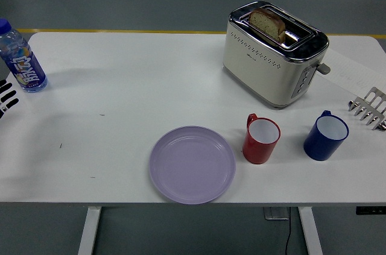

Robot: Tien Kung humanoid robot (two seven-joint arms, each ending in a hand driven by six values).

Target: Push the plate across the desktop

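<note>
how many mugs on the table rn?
2. The red mug stands just right of the purple plate, in front of the toaster. The blue mug stands further right, apart from the red one. None seems hidden.

bottle [22, 58] label and toaster [272, 55] print are too blurred to read.

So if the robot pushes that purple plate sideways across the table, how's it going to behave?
The purple plate looks like rigid, light plastic, so it would probably slide flat over the smooth white table rather than tip or roll. It lies at the near edge, so a skewed push might send it off. Pushed right, it would likely soon bump the red mug.
</note>
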